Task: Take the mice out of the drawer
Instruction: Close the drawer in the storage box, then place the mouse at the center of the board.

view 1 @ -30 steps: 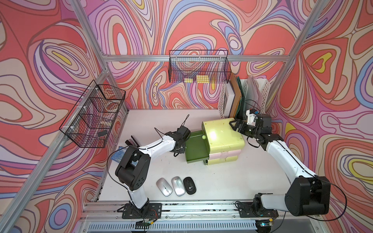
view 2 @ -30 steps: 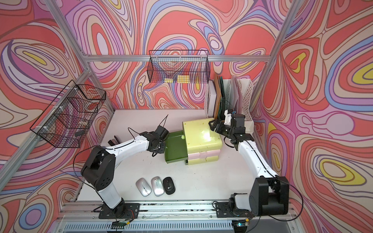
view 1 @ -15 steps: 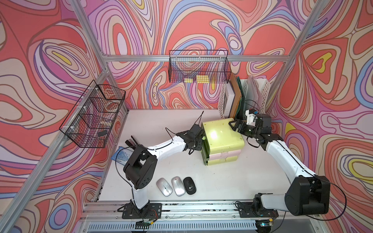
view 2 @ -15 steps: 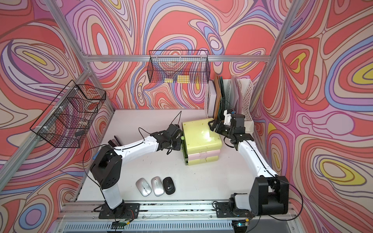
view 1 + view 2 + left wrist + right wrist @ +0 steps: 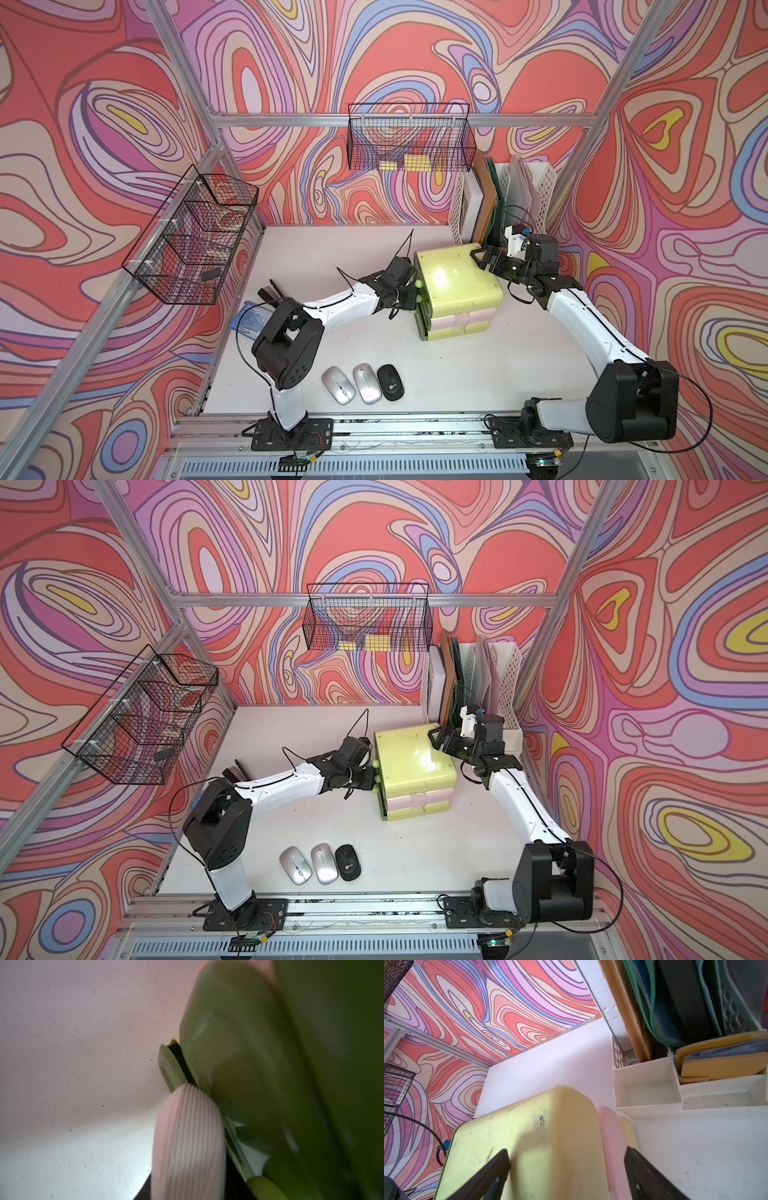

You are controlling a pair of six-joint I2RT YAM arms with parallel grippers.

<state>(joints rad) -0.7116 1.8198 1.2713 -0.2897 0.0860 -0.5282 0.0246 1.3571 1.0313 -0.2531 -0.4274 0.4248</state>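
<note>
Three mice lie in a row near the table's front edge: a silver mouse [image 5: 338, 379] [image 5: 295, 865], a second silver mouse [image 5: 367, 377] [image 5: 324, 863] and a black mouse [image 5: 390, 376] [image 5: 348, 862]. The green top drawer [image 5: 270, 1064] sits pushed into the yellow-green drawer unit [image 5: 457, 286] [image 5: 411, 762], its inside hidden. My left gripper [image 5: 411, 291] [image 5: 369, 776] presses against the unit's drawer fronts; one ribbed finger is plainly visible. My right gripper [image 5: 484, 259] [image 5: 566, 1155] stands open astride the unit's back top corner, one finger [image 5: 492, 1167] over the top and the other beside the side.
A white file rack [image 5: 498, 208] with folders stands just behind the unit and my right wrist. Wire baskets hang on the left wall [image 5: 191, 241] and the back wall [image 5: 409, 143]. A blue packet [image 5: 249, 322] and a black item [image 5: 270, 291] lie at the table's left edge.
My left gripper has travelled right, and the green drawer, pulled out a second ago, has slid fully into the unit. The right arm and the three mice have stayed put.
</note>
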